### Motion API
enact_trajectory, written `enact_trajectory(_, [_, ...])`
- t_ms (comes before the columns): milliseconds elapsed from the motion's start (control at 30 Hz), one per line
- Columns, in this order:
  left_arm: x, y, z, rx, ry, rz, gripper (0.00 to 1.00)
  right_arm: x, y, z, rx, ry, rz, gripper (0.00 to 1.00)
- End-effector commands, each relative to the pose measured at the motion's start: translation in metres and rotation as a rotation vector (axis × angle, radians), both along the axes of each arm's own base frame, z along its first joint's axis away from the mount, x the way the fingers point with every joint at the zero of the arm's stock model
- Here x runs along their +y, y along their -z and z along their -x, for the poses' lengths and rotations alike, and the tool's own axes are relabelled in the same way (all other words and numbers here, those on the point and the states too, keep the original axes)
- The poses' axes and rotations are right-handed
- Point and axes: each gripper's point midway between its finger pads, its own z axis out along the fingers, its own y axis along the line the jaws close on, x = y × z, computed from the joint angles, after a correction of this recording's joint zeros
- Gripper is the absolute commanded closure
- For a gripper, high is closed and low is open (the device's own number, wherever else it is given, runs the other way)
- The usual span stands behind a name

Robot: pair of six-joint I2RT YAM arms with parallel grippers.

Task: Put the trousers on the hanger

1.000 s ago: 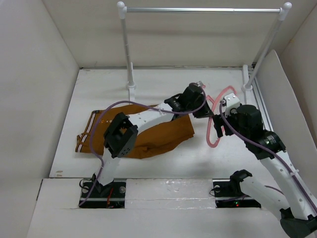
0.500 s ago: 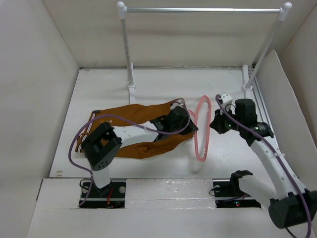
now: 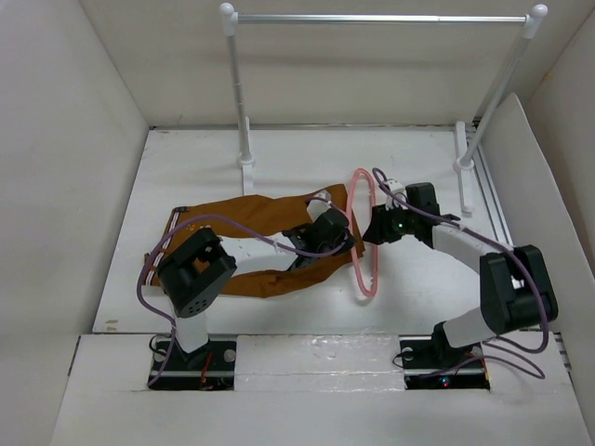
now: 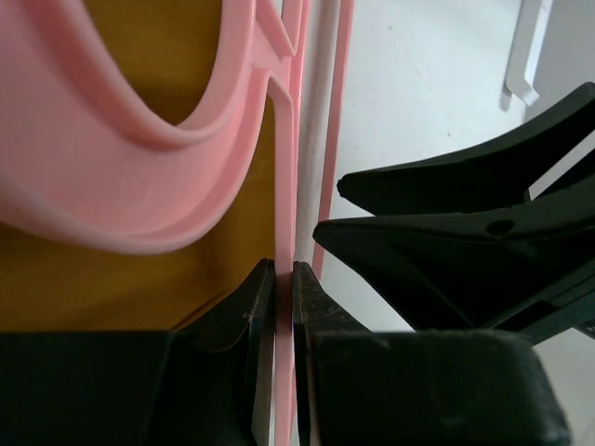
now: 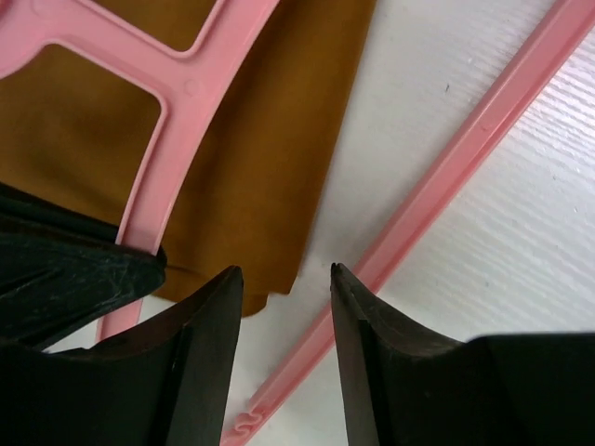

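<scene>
Near the middle of the table (image 3: 279, 153), the hanger (image 4: 112, 214) stands up on its edge between the two grippers, just beside the leg ends of the trousers (image 3: 232, 216). The left gripper (image 4: 284, 274) has its jaws pinched narrowly on a thin pink bar of the hanger. The right gripper (image 5: 279, 288) faces it from the other side with its jaws standing apart and gripping nothing. Between its fingers (image 5: 209, 344) show only the cloth's edge, bare table and the hanger's long bar.

The trousers lie flat, running leftward from the hanger, with the striped waistband (image 3: 160, 255) near the table's left edge. In the right wrist view, brown cloth shows through an opening in the hanger's frame. I cannot tell whether it passes through or only lies behind.

Bare white surface lies behind the trousers toward the rail (image 3: 381, 18) and its left post (image 3: 240, 102), and also to the right of the hanger, toward the right post's foot (image 3: 463, 163). White walls (image 3: 65, 186) close in the table on the left, back and right.
</scene>
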Motion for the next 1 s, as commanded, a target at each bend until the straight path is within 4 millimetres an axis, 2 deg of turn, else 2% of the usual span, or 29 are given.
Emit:
enact_trajectory(0, [0.006, -0.004, -0.019, -0.025, -0.070, -0.009, 1.00, 0.021, -0.030, -0.040, -0.164, -0.031, -0.059, 0.51])
enact_trajectory(33, [0.005, -0.004, -0.020, -0.027, -0.067, -0.012, 1.00, 0.025, -0.033, -0.046, -0.175, -0.035, -0.053, 0.50])
enact_trajectory(67, [0.006, -0.004, -0.021, -0.032, -0.070, -0.020, 1.00, 0.025, -0.023, -0.050, -0.150, -0.036, -0.043, 0.47])
enact_trajectory(133, [0.004, -0.001, -0.023, -0.030, -0.069, -0.032, 1.00, 0.031, -0.023, -0.059, -0.150, -0.050, -0.037, 0.44])
enact_trajectory(267, [0.006, 0.004, -0.027, -0.023, -0.078, -0.045, 1.00, 0.048, -0.004, -0.057, -0.092, -0.080, -0.061, 0.42])
enact_trajectory(367, [0.011, 0.008, -0.030, -0.021, -0.087, -0.062, 1.00, 0.046, 0.019, -0.057, -0.044, -0.036, -0.041, 0.42])
enact_trajectory(467, [0.013, 0.009, -0.030, -0.022, -0.084, -0.075, 1.00, 0.049, 0.029, -0.046, 0.006, -0.033, -0.028, 0.42])
enact_trajectory(533, [0.014, 0.012, -0.029, -0.021, -0.080, -0.084, 1.00, 0.040, 0.033, -0.048, -0.010, 0.008, 0.012, 0.42])
enact_trajectory(567, [0.016, 0.014, -0.029, -0.021, -0.082, -0.090, 1.00, 0.043, 0.032, -0.049, -0.021, 0.004, -0.012, 0.47])
enact_trajectory(600, [0.017, 0.014, -0.029, -0.022, -0.085, -0.093, 1.00, 0.047, 0.034, -0.039, 0.009, -0.029, -0.056, 0.58])
enact_trajectory(633, [0.017, 0.016, -0.029, -0.021, -0.083, -0.103, 1.00, 0.047, 0.033, -0.036, 0.012, -0.036, -0.083, 0.73])
enact_trajectory(667, [0.019, 0.017, -0.030, -0.025, -0.086, -0.118, 1.00, 0.050, 0.021, -0.040, -0.022, -0.029, -0.130, 0.97])
enact_trajectory(733, [0.022, 0.021, -0.028, -0.021, -0.079, -0.139, 1.00, 0.040, 0.007, -0.039, -0.048, -0.012, -0.164, 1.00])
enact_trajectory(767, [0.029, 0.018, -0.031, -0.032, -0.080, -0.145, 1.00, 0.031, -0.024, -0.042, -0.107, -0.003, -0.171, 1.00])
enact_trajectory(800, [0.031, 0.022, -0.029, -0.027, -0.079, -0.152, 1.00, 0.031, -0.025, -0.041, -0.107, -0.007, -0.174, 1.00])
enact_trajectory(833, [0.034, 0.019, -0.033, -0.040, -0.086, -0.151, 1.00, 0.019, -0.040, -0.050, -0.141, 0.018, -0.169, 1.00])
enact_trajectory(867, [0.037, 0.018, -0.033, -0.048, -0.086, -0.156, 1.00, 0.009, -0.055, -0.048, -0.163, 0.029, -0.154, 1.00])
enact_trajectory(900, [0.041, 0.021, -0.031, -0.046, -0.077, -0.181, 1.00, 0.002, -0.065, -0.049, -0.181, 0.039, -0.157, 1.00])
enact_trajectory(933, [0.043, 0.023, -0.030, -0.047, -0.072, -0.197, 1.00, -0.017, -0.074, -0.055, -0.198, 0.081, -0.164, 1.00])
enact_trajectory(967, [0.044, 0.020, -0.030, -0.055, -0.067, -0.201, 1.00, -0.026, -0.082, -0.055, -0.210, 0.097, -0.174, 1.00])
